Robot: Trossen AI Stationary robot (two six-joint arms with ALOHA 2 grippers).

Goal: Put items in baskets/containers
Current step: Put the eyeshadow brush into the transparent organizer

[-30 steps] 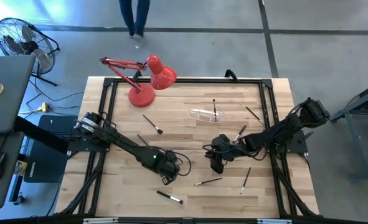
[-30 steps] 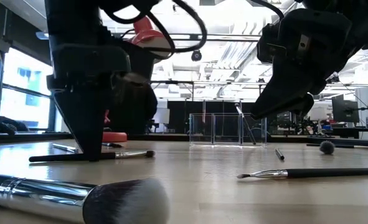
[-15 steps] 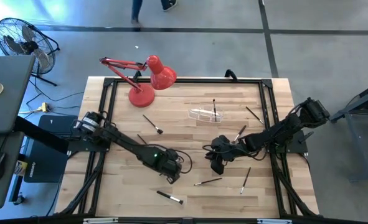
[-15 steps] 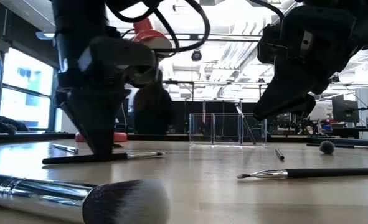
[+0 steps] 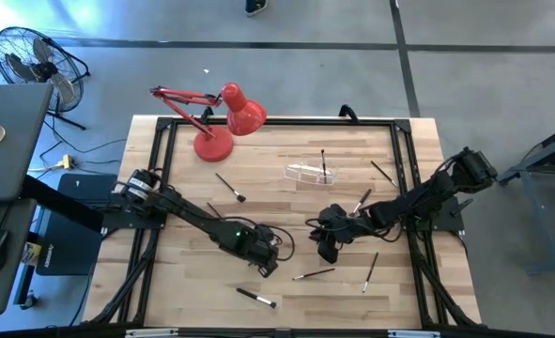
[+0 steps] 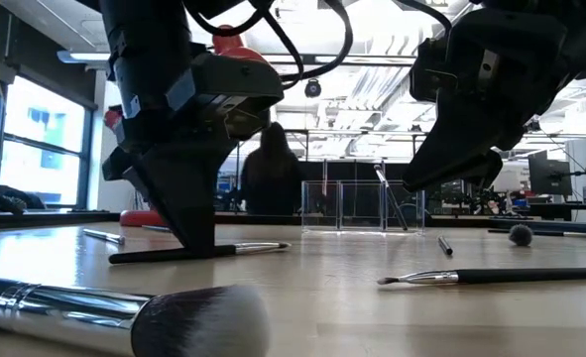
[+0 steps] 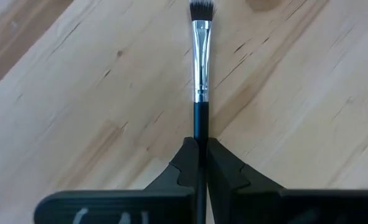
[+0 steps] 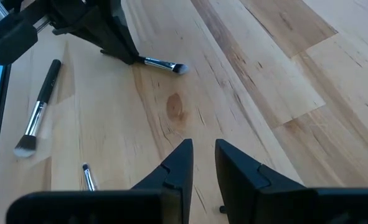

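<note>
Left pincer [image 7: 200, 163] down on the light wooden plank surface [image 5: 286, 197], fingers together, clamped on the black handle of a thin brush with silver ferrule and dark flat bristle tip [image 7: 200, 74]. In the high view that pincer [image 5: 268, 266] sits at about 6 o'clock from surface centre, just toward the near edge; the low view shows the brush [image 6: 198, 252] lying flat on the wood with the pincer [image 6: 195, 236] pressed on it.

Right pincer [image 8: 200, 163] hangs just above the wood near centre, about 4 o'clock from the middle [image 5: 328, 246], fingers slightly apart, nothing between them.

Small clear plastic holder [image 5: 307, 172] at 12 o'clock from centre, one dark brush [image 5: 323, 161] standing in it. Red desk lamp [image 5: 223, 120] at 10 o'clock near the far edge.

Loose brushes lie scattered: thick silver-ferruled one [image 5: 255, 298] at 6 o'clock near the front edge, thin ones at 5 o'clock [image 5: 314, 274], [image 5: 370, 270], one at 9 o'clock [image 5: 229, 187], one at 2 o'clock [image 5: 382, 173].
</note>
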